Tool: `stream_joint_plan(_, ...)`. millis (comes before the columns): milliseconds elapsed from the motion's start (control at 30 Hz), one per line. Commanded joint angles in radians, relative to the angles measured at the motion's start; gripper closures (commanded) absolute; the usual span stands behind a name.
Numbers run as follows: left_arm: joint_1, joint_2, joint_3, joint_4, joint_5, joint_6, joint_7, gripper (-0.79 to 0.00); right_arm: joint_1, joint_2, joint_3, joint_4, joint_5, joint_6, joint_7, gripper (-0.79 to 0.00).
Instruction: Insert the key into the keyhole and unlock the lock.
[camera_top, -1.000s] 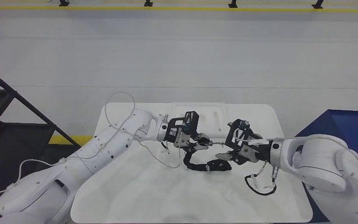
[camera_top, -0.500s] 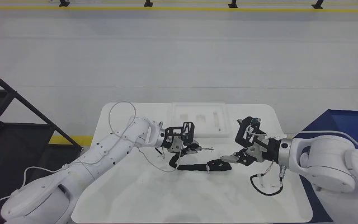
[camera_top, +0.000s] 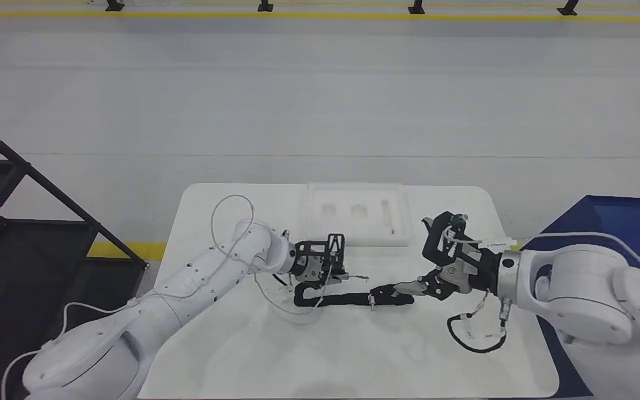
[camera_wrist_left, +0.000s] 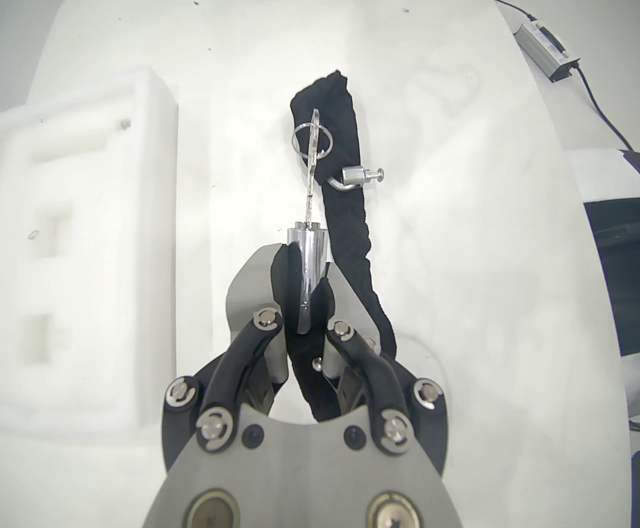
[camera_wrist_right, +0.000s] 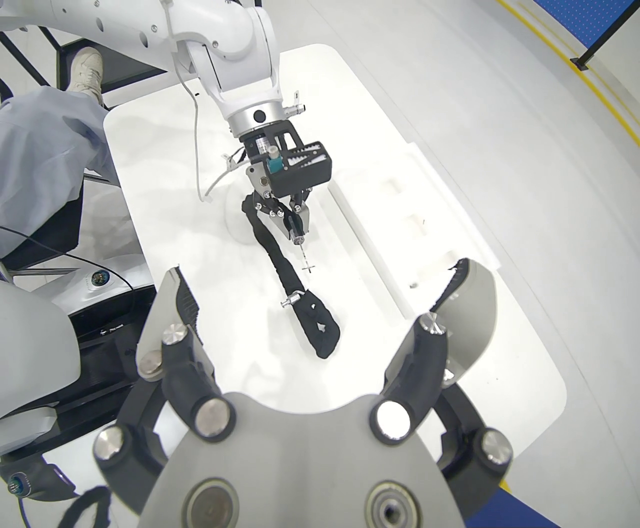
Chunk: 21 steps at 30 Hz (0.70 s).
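My left gripper (camera_wrist_left: 305, 280) is shut on the chrome lock cylinder (camera_wrist_left: 311, 260). The key (camera_wrist_left: 312, 165) sticks out of the cylinder's end, with its ring (camera_wrist_left: 312, 140) hanging at the far tip. A black fabric-covered chain (camera_wrist_left: 350, 220) runs from the lock across the table, and its silver locking pin (camera_wrist_left: 361, 176) is hooked to the chain beside the key. In the top view the left gripper (camera_top: 325, 265) holds the lock at the chain's (camera_top: 350, 297) left end. My right gripper (camera_wrist_right: 320, 280) stands open above the chain's (camera_wrist_right: 280, 260) far end, holding nothing, and sits right of it (camera_top: 425, 283).
A white foam tray (camera_top: 355, 212) with cut-out pockets lies at the table's back edge, close beside the left gripper. A small power adapter (camera_wrist_left: 547, 52) with its cable sits off the table's front side. A black cable loop (camera_top: 470, 335) hangs under the right arm.
The left gripper has pulled the lock with the key to the left and toward the front, stretching the chain out. The right gripper has hardly moved, but has opened fully.
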Motion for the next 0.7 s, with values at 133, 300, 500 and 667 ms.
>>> stream_joint_plan(133, 0.001, -0.02, -0.002, 0.048, 0.027, 0.005, 0.031, -0.785, 0.005, -0.002, -0.022, 0.037, 0.017, -0.016, -0.015, -0.785)
stream_joint_plan(300, 0.0, -0.028, -0.022, 0.086, 0.017, -0.019, 0.083, -0.785, 0.021, -0.005, -0.054, 0.085, 0.034, -0.033, -0.022, -0.785)
stream_joint_plan(500, -0.02, -0.016, -0.084, 0.072, 0.016, -0.058, 0.203, -0.785, 0.056, -0.01, -0.095, 0.157, 0.048, -0.066, -0.04, -0.785)
stream_joint_plan(667, -0.056, 0.008, -0.155, 0.048, 0.011, -0.094, 0.29, -0.785, 0.102, -0.016, -0.116, 0.226, 0.083, -0.113, -0.072, -0.785)
